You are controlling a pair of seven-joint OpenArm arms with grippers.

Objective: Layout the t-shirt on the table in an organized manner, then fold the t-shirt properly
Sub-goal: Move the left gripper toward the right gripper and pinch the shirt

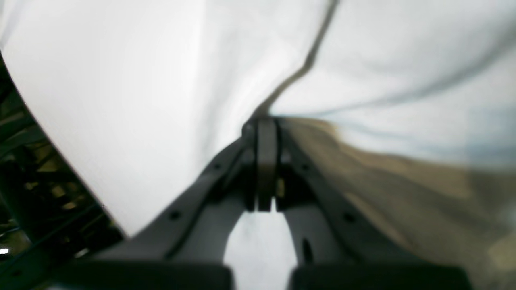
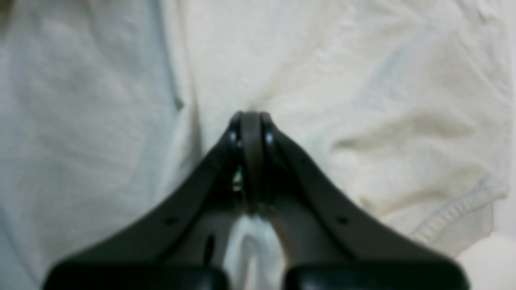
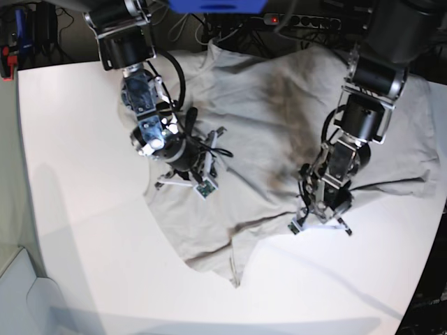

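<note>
A broad white table (image 3: 91,230) with a smooth matte top and a rounded near edge is seen from the base view, filling most of that picture. Behind its far edge a dark clutter of cables (image 3: 230,31) and a power strip (image 3: 304,21) with a red light is visible, and something blue (image 3: 216,5) sits at the top edge.

The t-shirt (image 3: 265,125) is spread over the middle and far side of the table, a plain grey-beige cotton piece, rumpled rather than flat. Its near part is drawn into a point toward the front edge, and folds and dark shadowed creases run across its centre. In the right wrist view a stitched hem and soft wrinkles are shown, though the picture is blurred.

The right gripper (image 2: 252,121) is shown with its dark jaws pressed together at the tip, resting against the cloth; fabric is seen on all sides of it, and it cannot be told from the blur whether any is pinched. The left gripper (image 1: 266,125) is likewise closed, with its tip against white surface and beige cloth at its right side; a grip on cloth cannot be confirmed.

In the base view both arms are lowered onto the shirt, well apart, and parts of the cloth are covered by them.
</note>
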